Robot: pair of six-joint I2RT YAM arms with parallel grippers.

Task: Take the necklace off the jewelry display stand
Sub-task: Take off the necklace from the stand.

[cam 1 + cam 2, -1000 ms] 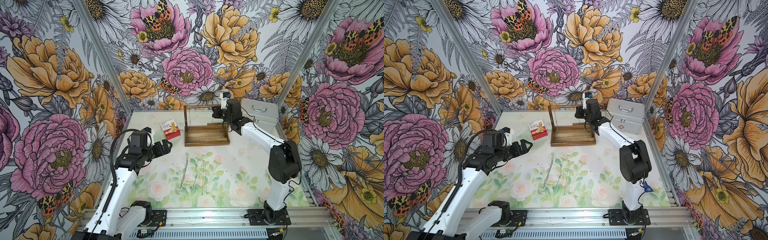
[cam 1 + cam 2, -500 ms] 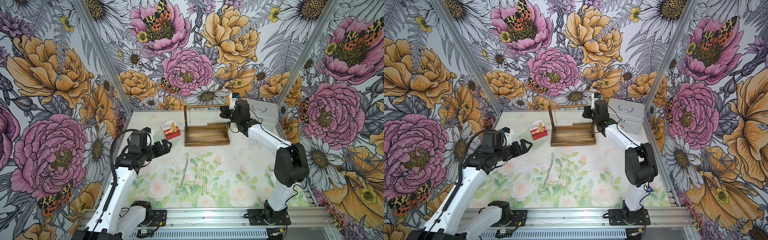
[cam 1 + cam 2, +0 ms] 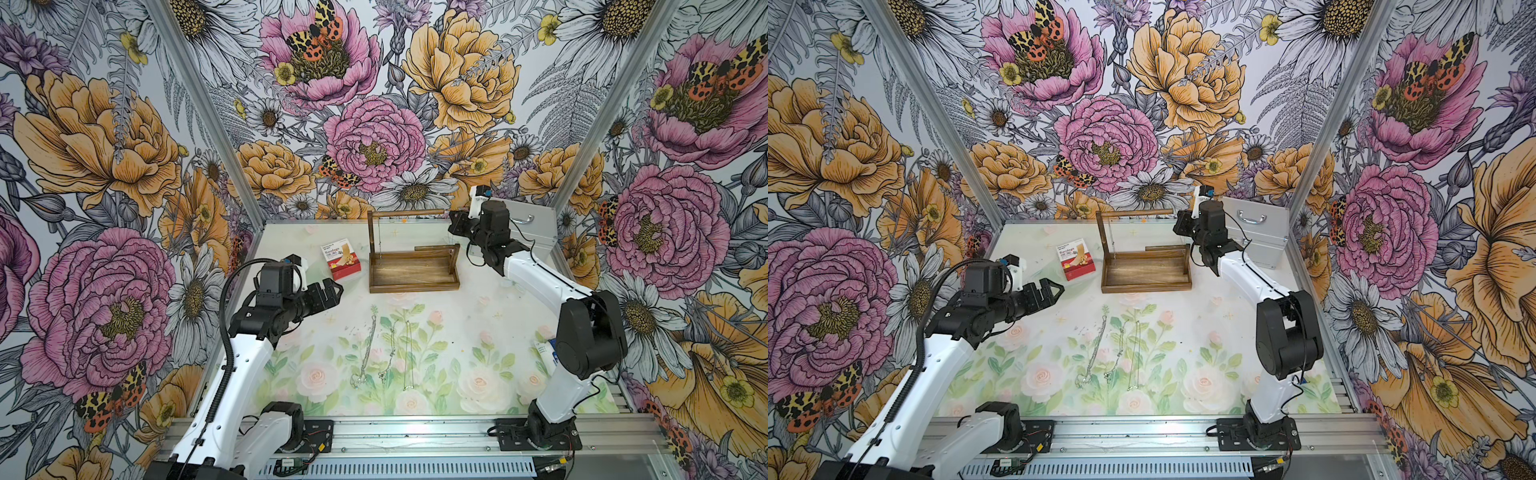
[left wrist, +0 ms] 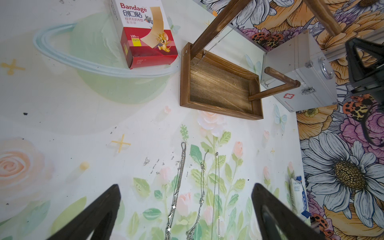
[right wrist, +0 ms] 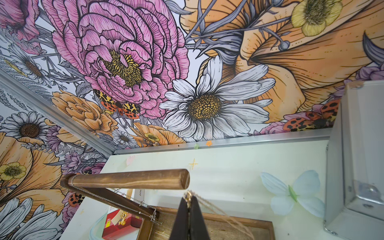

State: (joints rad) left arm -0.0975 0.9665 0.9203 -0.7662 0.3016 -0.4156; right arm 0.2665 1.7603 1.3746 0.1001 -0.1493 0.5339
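Note:
The dark wooden jewelry display stand (image 3: 413, 272) stands at the back of the table, its top rod (image 5: 128, 181) reaching out from one post. My right gripper (image 5: 188, 200) is shut on a thin gold necklace (image 5: 211, 206), pinching its ring right at the rod's free end. The blurred chain trails down over the tray and is clear of the rod. In both top views this gripper (image 3: 454, 226) (image 3: 1180, 227) hangs at the stand's right end. A silver necklace (image 5: 108, 200) still hangs on the rod by the post. My left gripper (image 3: 332, 291) (image 4: 186, 185) is open and empty, left of the stand.
Three silver chains (image 3: 388, 355) lie side by side on the flowered mat in front of the stand. A red and white bandage box (image 3: 344, 258) sits left of the stand. A silver metal case (image 3: 534, 226) stands behind my right arm. A white tube (image 4: 299, 195) lies at the right edge.
My right gripper has slid to the right along the rod, still shut on the gold necklace, and now sits at the rod's free end. The left arm has not moved.

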